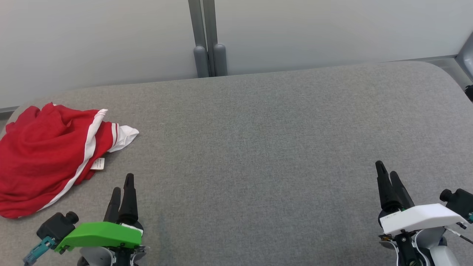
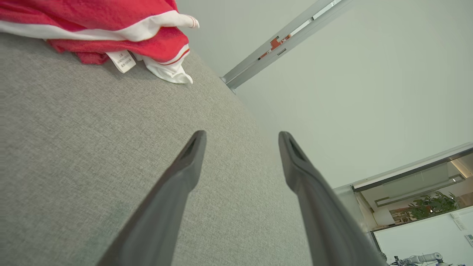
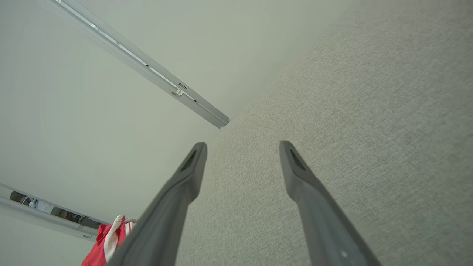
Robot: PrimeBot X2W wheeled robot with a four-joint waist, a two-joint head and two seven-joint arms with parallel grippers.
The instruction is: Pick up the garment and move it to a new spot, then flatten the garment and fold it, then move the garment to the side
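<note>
One crumpled red, white-striped garment [image 1: 48, 155] lies at the table's [image 1: 258, 147] left edge. Its single white tag [image 1: 98, 163] bears print too small to read. The left gripper [image 1: 122, 183] and right gripper [image 1: 386, 169] both stand spread, empty.

Head view: crumpled red fabric garment with white stripes [image 1: 40, 159] cut by left edge; folds hide its outline, so garment type can't be told. Print on small white rectangular label [image 1: 98, 163] too small to read. Small dark object [image 1: 469, 92] cut by right edge, unidentifiable. L wrist view: garment cut by top edge. R wrist view: garment cut by bottom edge, partly behind one dark finger [image 3: 162, 218] of right gripper [image 3: 242, 146].
</note>
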